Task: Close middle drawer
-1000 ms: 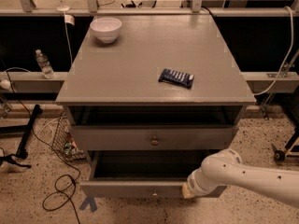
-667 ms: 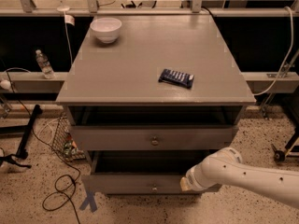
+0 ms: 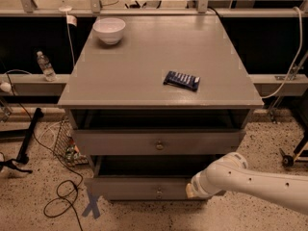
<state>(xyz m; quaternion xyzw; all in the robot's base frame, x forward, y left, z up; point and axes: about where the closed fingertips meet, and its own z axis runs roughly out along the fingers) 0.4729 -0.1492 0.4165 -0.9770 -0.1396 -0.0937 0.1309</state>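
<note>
Low on the front of the cabinet (image 3: 144,76), the middle drawer (image 3: 134,188) stands part-way out, with a dark gap above its box. Pushing off-centre, right of the knob (image 3: 159,194), could skew the drawer so that it jams. The contact might also slide off the low front and stall the push. At the front's right end sits the gripper (image 3: 191,190), seemingly touching it. Whether it is spread or pressed together I cannot tell, and it appears to hold nothing.
</note>
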